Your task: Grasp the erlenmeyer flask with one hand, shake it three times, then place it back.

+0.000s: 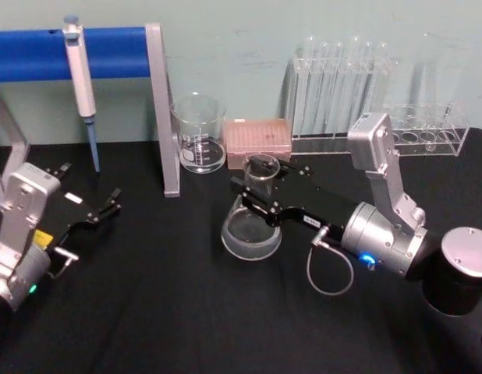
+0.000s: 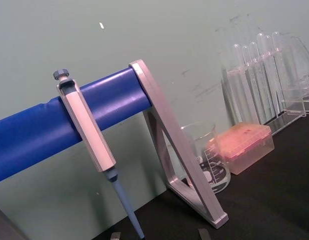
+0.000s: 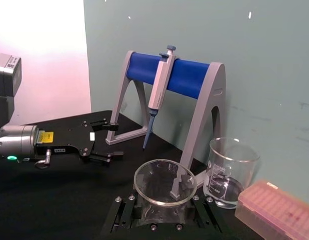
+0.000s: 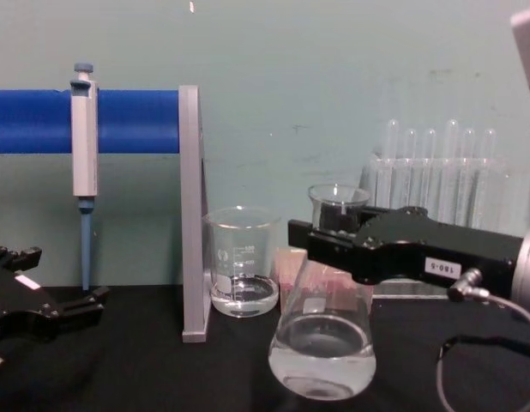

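The erlenmeyer flask (image 1: pixel 251 234) is clear glass with a little clear liquid in its wide base (image 4: pixel 321 356). It is at mid-table, in front of the beaker. My right gripper (image 1: pixel 253 191), the hand, reaches in from the right and is shut on the flask's neck just under the flared rim (image 3: pixel 144 192). In the chest view the black gripper body (image 4: pixel 402 249) hides the neck. Whether the base touches the cloth, I cannot tell. My left gripper (image 1: pixel 91 185) lies open near the table's left edge, far from the flask, also in the right wrist view (image 3: pixel 113 140).
A blue-bar stand (image 1: pixel 161 109) holds a hanging pipette (image 1: pixel 83 86) at the back left. A graduated beaker (image 1: pixel 199 134) and a pink tip box (image 1: pixel 259 138) stand just behind the flask. A clear rack of test tubes (image 1: pixel 358 93) is at the back right.
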